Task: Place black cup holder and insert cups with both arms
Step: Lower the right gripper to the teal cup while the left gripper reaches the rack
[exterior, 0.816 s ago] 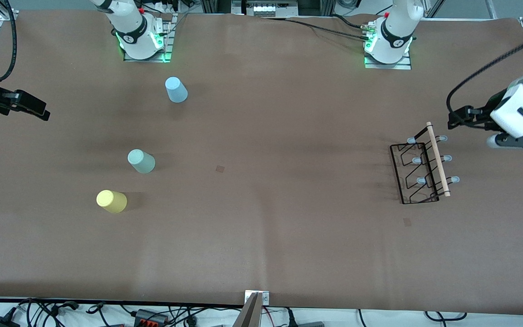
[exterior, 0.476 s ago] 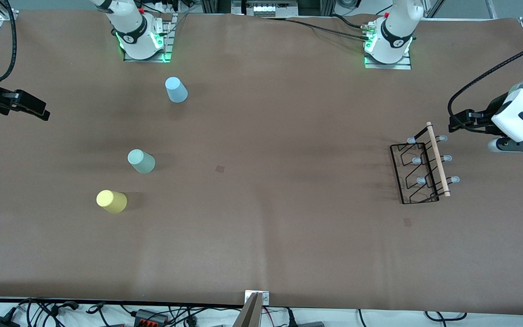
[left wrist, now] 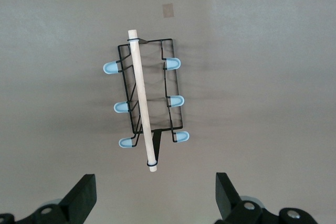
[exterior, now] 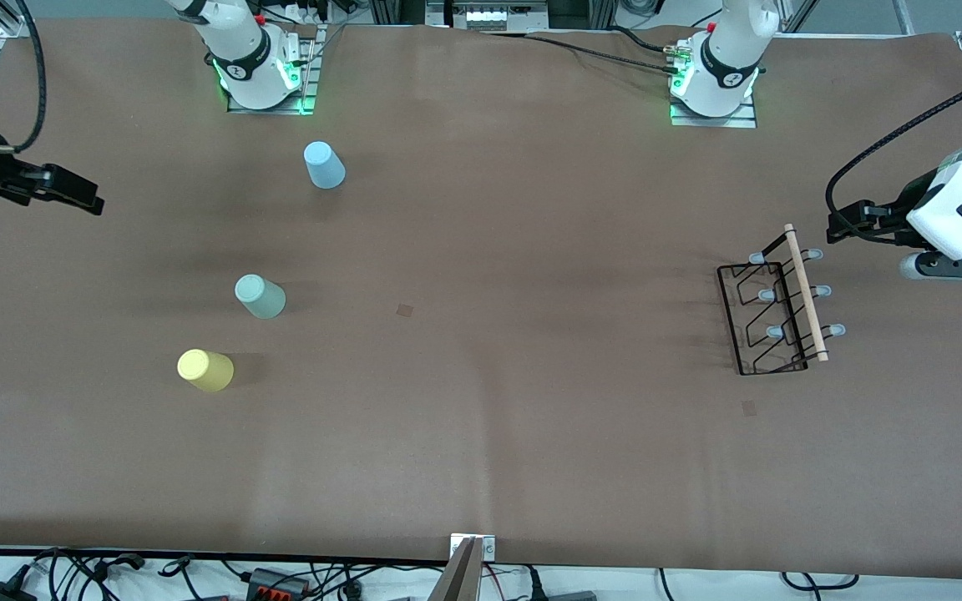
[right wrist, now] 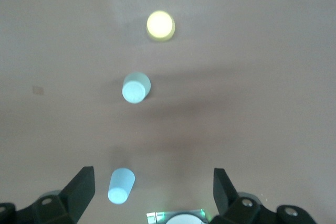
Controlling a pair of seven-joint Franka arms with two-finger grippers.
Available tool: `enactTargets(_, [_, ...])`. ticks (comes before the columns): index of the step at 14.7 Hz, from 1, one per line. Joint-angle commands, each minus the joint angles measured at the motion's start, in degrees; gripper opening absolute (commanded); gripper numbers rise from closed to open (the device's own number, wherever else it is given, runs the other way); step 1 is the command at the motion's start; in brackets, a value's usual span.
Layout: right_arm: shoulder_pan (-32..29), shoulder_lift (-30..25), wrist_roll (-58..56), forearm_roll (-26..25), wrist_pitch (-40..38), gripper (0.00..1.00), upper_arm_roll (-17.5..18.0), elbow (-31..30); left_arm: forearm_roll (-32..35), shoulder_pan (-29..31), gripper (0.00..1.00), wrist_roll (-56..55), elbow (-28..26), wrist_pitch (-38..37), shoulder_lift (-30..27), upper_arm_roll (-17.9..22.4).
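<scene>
Both black two-finger grippers hang spread open: left gripper [left wrist: 152,200] above the table beside the thin black wire cup holder [exterior: 773,313], right gripper [right wrist: 152,198] at the right arm's end.

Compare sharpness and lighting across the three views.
Front view: even light, sharp, soft shadows beside the black cup holder. Left wrist view: holder crisp, left gripper open. Right wrist view: cups soft-edged, the yellow cup glaring brightly, right gripper open.
</scene>
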Motion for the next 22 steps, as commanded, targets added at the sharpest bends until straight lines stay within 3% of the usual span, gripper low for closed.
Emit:
enactTargets(1, [0.4,-0.9,-0.8,0.8,1.3,1.00,0.2,-4.3,-0.4,1.9,1.00,1.3,1.1,-0.9,2.8,0.2])
enactTargets(4, [0.9,-3.2,-0.8,0.8,9.0,1.00,0.2,-12.3,0.0,2.9,1.00,1.3,-0.8,4.3,7.3,0.3])
enactTargets(6, [1.1,-6.0,-0.8,0.8,18.9,1.00,0.2,-21.8,1.1,3.0,1.00,1.3,-3.2,9.7,8.5,0.3])
enactTargets(9, [1.9,-7.1,-0.7,0.8,33.1,1.00,0.3,-33.2,1.1,3.8,1.00,1.3,-10.5,18.0,8.0,0.2])
enactTargets(13, [3.1,-5.8,-0.1,0.8,43.5,1.00,0.3,-40.6,1.0,3.8,0.98,1.2,-15.7,24.7,7.9,0.1])
enactTargets(16, [4.8,-2.7,-0.8,0.7,47.3,1.00,0.2,-40.9,1.0,3.8,0.84,0.8,-18.5,27.4,7.9,0.1])
enactTargets(21, [6.2,3.2,-2.3,0.6,55.0,1.00,0.2,-40.7,1.0,3.7,0.45,0.8,-19.8,27.9,8.4,0.0])
enactTargets(22, [6.2,4.0,-2.3,0.5,55.5,1.00,0.3,-40.7,1.0,3.7,0.34,0.8,-19.8,27.8,8.4,0.0])
